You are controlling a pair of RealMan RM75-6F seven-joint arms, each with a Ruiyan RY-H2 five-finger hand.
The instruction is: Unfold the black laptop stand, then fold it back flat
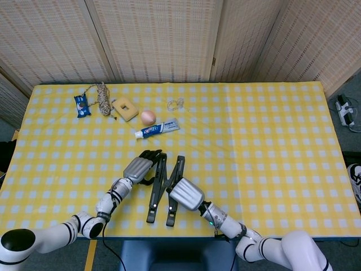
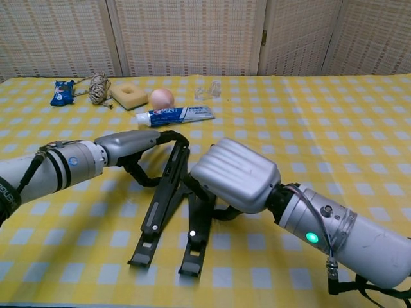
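While the laptop stand (image 1: 163, 189) lies nearly folded, both hands' fingers (image 2: 168, 136) press its two bars together.

The toothpaste tube (image 2: 174, 115) and the blue snack packet (image 2: 60, 92) carry print too small to read.

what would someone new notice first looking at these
Two silver hands, left and right, near the front edge of the yellow checked table, pressing a black stand from either side, its two rails nearly together. Beyond it lies a toothpaste tube, with a pale ball, a sponge, twine and a blue packet toward the far left corner.
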